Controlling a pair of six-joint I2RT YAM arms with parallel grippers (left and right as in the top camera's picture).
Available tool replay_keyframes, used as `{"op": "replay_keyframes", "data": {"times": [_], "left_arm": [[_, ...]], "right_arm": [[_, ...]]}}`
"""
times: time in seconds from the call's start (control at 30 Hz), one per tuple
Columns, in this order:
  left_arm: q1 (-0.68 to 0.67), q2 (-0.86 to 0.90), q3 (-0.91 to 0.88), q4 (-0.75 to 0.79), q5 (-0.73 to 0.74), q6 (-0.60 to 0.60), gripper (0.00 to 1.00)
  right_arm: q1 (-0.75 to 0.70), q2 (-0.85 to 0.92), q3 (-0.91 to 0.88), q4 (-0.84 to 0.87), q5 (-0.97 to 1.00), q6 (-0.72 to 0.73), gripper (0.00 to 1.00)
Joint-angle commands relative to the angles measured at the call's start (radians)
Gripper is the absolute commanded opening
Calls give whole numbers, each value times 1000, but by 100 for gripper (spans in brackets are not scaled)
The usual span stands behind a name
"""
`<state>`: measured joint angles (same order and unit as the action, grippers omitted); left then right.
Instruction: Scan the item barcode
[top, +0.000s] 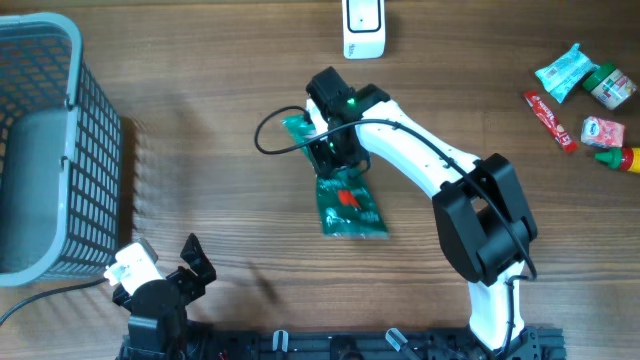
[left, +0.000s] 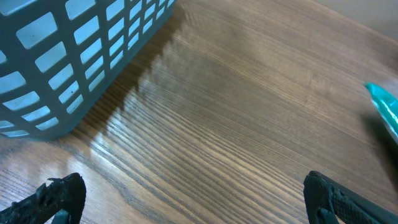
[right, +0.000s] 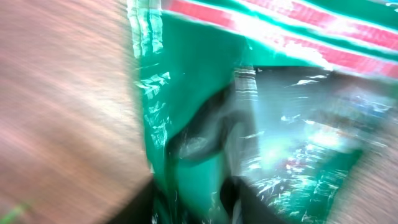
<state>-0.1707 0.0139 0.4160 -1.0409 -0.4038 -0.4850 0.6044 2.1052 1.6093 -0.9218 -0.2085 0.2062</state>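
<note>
- Occupying the left edge, the basket (top: 100, 150) is not involved.
- Green packet (top: 350, 205) is bent at the right gripper, well apart from the white scanner (top: 362, 28); scanning is judged not yet done.
- Right gripper (top: 331, 145) sits over the packet's upper end; its opening cannot be told.
- Left gripper (left: 193, 199): jaws wide, empty.

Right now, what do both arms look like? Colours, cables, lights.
Right arm: white links, black joints, black wrist with a green light, looping black cable. Left arm: black, with a white wrist module and black textured fingers.
</note>
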Motion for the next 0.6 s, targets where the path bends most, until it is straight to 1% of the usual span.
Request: {"op": "replay_keyframes", "data": {"times": [0.0, 0.07, 0.13, 0.17, 0.27, 0.4, 0.47, 0.57], "left_arm": [[5, -7, -5, 2, -13, -10, 100], [5, -7, -5, 2, -13, -10, 100], [5, -7, -5, 2, -13, -10, 100], [5, -7, -5, 2, -13, -10, 100], [5, -7, -5, 2, -13, -10, 100], [5, -7, -5, 2, -13, -10, 100], [5, -7, -5, 2, -13, -10, 100], [5, -7, -5, 2, -13, -10, 100]], "right_arm": [[4, -14, 9, -6, 91, 60, 86], [4, -23, 35, -26, 91, 61, 93], [5, -34, 43, -22, 92, 63, 96], [13, -36, 40, -20, 111, 64, 100], [23, -33, 14, -15, 145, 109, 99], [60, -32, -41, 46, 283, 244, 100], [86, -27, -62, 79, 334, 271, 100], [119, -2, -64, 63, 422, 347, 100]]}}
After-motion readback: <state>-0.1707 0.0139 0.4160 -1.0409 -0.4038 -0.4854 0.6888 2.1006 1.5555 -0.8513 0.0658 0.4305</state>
